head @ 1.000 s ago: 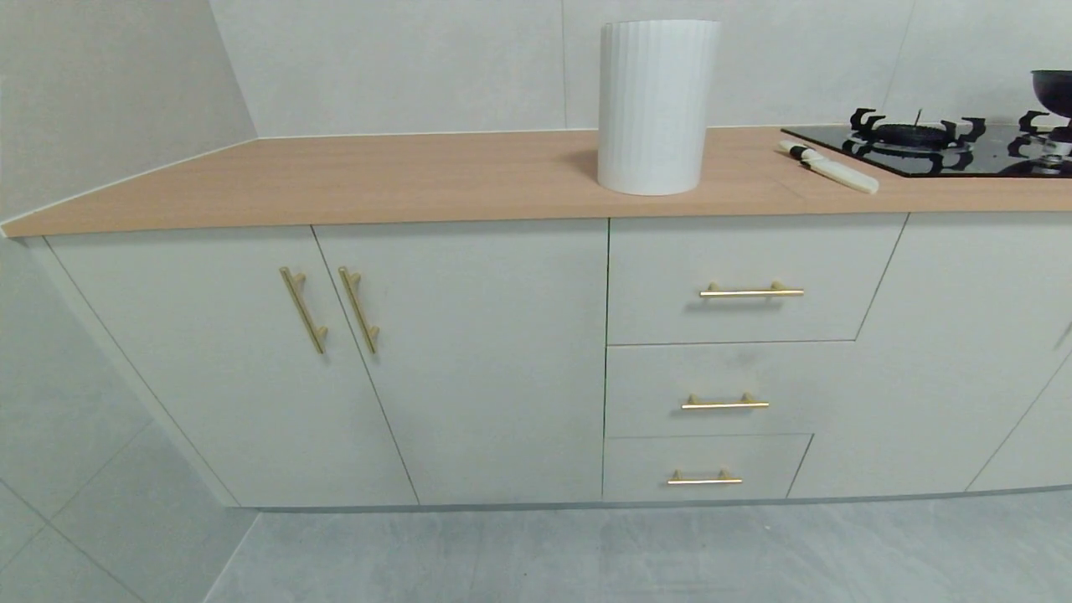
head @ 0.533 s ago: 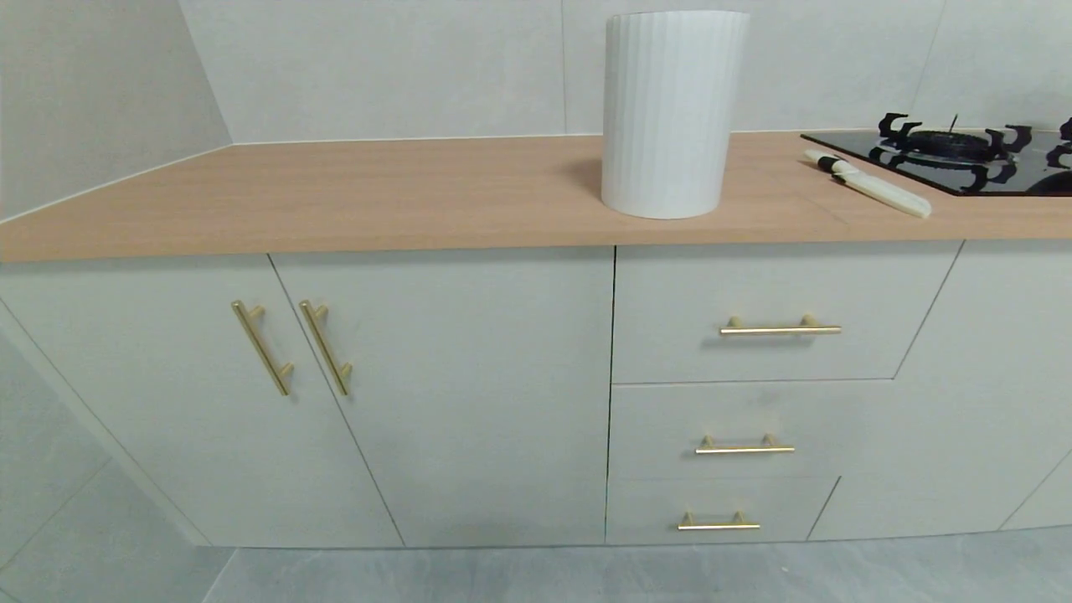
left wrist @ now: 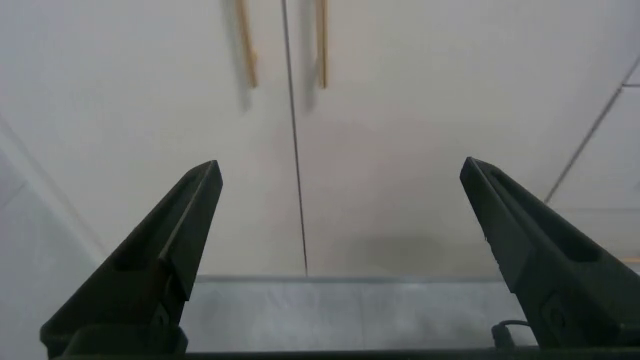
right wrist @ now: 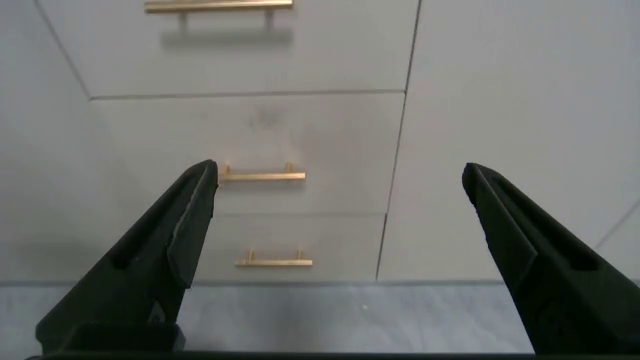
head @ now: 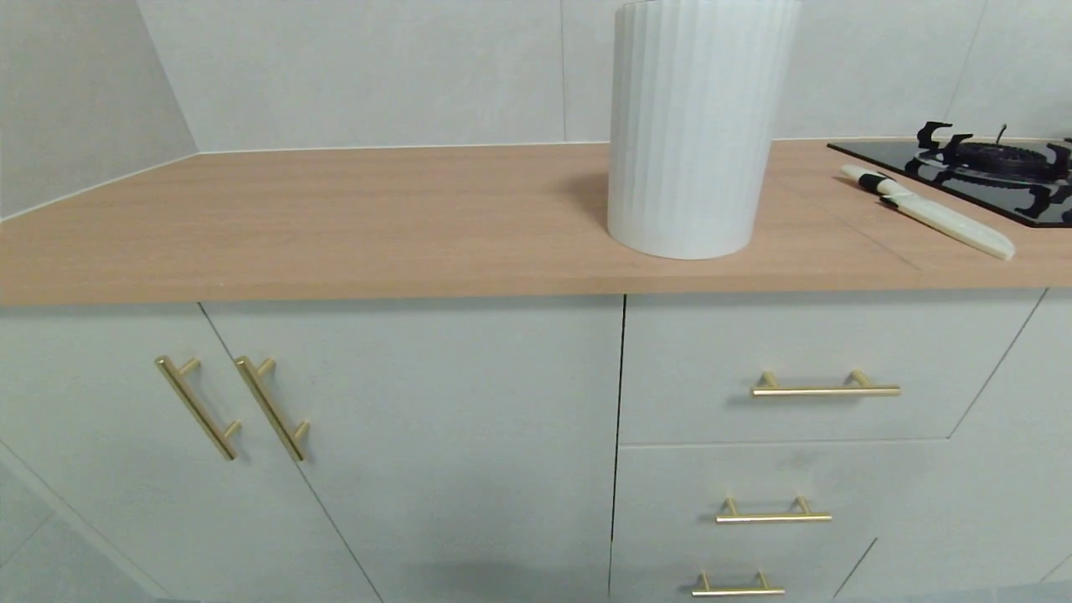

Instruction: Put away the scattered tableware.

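A cream knife (head: pixel 928 212) with a black band lies on the wooden counter (head: pixel 377 226) at the right, beside the stove. A tall white ribbed container (head: pixel 691 126) stands on the counter to the knife's left. My left gripper (left wrist: pixel 340 180) is open with nothing between its fingers, low in front of the cupboard doors with two gold handles (left wrist: pixel 283 40). My right gripper (right wrist: pixel 340 185) is open too, held low before the drawer fronts (right wrist: pixel 262 177).
A black gas stove (head: pixel 988 167) occupies the counter's far right. Below the counter are two cupboard doors (head: pixel 234 410) at the left and a stack of three drawers (head: pixel 825 389) with gold handles at the right. The counter's left part is bare wood.
The whole head view has shifted: the counter, container and drawers have grown larger and slid down and right, so the camera has come closer. Nothing on the counter has moved.
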You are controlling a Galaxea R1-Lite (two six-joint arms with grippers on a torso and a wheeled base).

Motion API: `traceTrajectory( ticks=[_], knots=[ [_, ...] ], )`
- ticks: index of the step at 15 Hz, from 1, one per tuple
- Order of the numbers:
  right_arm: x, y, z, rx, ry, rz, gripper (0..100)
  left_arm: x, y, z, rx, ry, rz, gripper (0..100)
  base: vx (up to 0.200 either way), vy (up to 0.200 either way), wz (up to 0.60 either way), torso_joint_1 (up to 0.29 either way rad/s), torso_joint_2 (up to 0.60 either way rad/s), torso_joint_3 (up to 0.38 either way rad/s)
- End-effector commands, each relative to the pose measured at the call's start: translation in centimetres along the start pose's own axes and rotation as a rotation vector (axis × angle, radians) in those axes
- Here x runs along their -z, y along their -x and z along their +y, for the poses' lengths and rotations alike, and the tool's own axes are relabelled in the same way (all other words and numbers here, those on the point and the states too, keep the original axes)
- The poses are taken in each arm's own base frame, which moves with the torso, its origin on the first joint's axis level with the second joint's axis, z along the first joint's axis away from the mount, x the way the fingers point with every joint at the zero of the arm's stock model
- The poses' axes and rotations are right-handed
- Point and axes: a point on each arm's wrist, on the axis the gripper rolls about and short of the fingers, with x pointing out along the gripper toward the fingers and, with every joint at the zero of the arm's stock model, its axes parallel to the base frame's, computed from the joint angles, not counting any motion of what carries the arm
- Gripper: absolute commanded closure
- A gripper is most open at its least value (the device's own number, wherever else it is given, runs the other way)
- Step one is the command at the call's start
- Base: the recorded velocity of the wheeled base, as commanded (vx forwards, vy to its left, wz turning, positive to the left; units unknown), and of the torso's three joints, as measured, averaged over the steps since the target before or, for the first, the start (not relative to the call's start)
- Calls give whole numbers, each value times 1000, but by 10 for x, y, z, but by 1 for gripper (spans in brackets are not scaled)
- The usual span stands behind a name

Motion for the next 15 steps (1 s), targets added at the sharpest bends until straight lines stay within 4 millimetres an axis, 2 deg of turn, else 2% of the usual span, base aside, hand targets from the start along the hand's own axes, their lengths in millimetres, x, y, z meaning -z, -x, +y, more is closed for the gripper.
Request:
traceTrajectory(
  ticks=[1, 3, 12, 15],
  knots=[
    [0, 0, 0, -1, -1, 2, 0, 0, 0, 0, -1, 0, 1, 0, 200, 0, 0, -2, 2, -7],
    [0, 0, 0, -1, -1, 0, 0, 0, 0, 0, -1, 0, 1, 0, 200, 0, 0, 5, 0, 7],
    [0, 0, 0, 0, -1, 0, 0, 0, 0, 0, -1, 0, 1, 0, 0, 0, 0, 0, 0, 0],
    [0, 0, 0, -1, -1, 0, 0, 0, 0, 0, -1, 0, 1, 0, 0, -200, 0, -1, -1, 7]
  ],
)
